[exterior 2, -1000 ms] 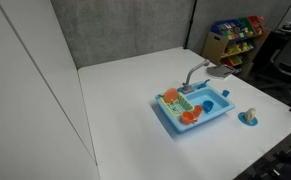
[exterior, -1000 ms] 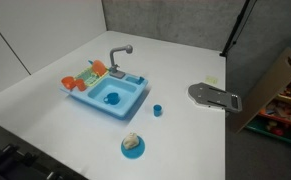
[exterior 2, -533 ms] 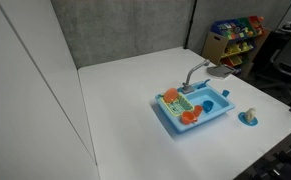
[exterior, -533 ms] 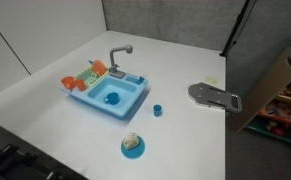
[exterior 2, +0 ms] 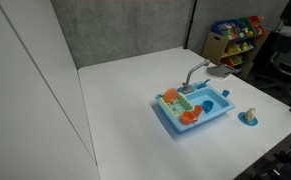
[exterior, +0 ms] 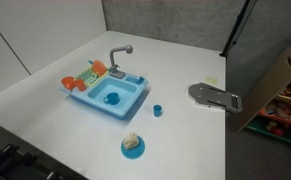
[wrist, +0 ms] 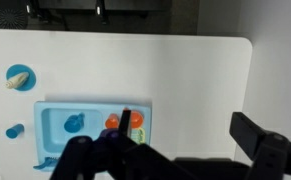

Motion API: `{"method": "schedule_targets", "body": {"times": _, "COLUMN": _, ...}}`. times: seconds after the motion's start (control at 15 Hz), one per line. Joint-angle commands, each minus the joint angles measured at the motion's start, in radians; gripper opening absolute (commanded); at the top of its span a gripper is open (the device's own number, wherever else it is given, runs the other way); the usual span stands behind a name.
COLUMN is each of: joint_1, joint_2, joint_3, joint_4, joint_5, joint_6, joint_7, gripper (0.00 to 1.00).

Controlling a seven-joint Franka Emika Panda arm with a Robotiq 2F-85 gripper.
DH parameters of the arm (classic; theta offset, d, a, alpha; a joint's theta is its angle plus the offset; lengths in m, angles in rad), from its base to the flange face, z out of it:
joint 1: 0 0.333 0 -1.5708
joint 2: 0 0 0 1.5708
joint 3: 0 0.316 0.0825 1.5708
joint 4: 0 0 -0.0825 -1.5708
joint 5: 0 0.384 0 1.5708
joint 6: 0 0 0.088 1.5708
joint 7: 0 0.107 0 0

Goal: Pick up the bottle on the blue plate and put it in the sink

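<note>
Where the wrist view looks down on the bench (wrist: pixel 135 60), the bottle (wrist: pixel 18 78) lies at far left on the blue plate (wrist: pixel 21 68). Its long axis runs roughly left to right, and which end is the neck is too small to tell. The sink (wrist: pixel 85 105) sits mid-frame, well apart from the plate and partly hidden. The second exterior view also shows the tool (wrist: pixel 160 150), a dark blur here; it is released.
</note>
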Motion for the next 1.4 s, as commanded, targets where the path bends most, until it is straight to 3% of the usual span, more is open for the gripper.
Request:
{"method": "schedule_targets", "body": {"times": 0.0, "joint_1": -0.022, "joint_2": 0.084, "joint_3": -0.016, "joint_4": 0.065, "joint_5": -0.063, "joint_6": 0.050, "joint_7": 0.007, "gripper": 1.00}}
{"method": "schedule_targets", "body": {"times": 0.67, "joint_1": -0.086, "joint_2": 0.268, "joint_3": -0.093, "joint_4": 0.089, "joint_5": -0.188, "joint_6": 0.204, "joint_7": 0.105, "gripper": 1.00}}
{"method": "schedule_targets", "body": {"times": 1.33, "joint_1": -0.127, "joint_2": 0.391, "joint_3": -0.217, "joint_4": 0.071, "joint_5": -0.188, "joint_6": 0.257, "joint_7": 0.103, "gripper": 1.00}}
